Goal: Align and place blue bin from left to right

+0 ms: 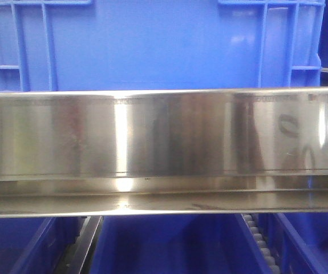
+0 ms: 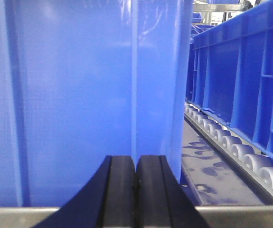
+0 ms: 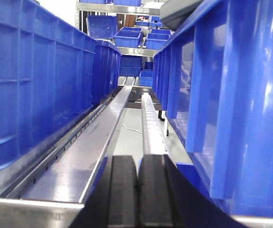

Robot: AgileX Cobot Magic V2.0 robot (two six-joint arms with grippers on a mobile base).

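A large blue bin (image 1: 152,45) fills the top of the front view, standing behind a steel rail (image 1: 164,137). In the left wrist view a smooth blue bin wall (image 2: 74,95) with a vertical rib rises right in front of my left gripper (image 2: 136,164), which is shut and empty; I cannot tell whether it touches the wall. My right gripper (image 3: 138,161) is also shut and empty. It points down a lane between a blue bin close on the right (image 3: 240,95) and a row of blue bins on the left (image 3: 32,85). Neither gripper shows in the front view.
A roller track (image 2: 236,152) and another blue bin (image 2: 250,76) lie to the right in the left wrist view. A steel channel (image 3: 79,147) and a roller strip (image 3: 151,123) run away from the right gripper. Shelves of blue bins (image 3: 136,33) stand far behind. More bins (image 1: 169,245) sit below the rail.
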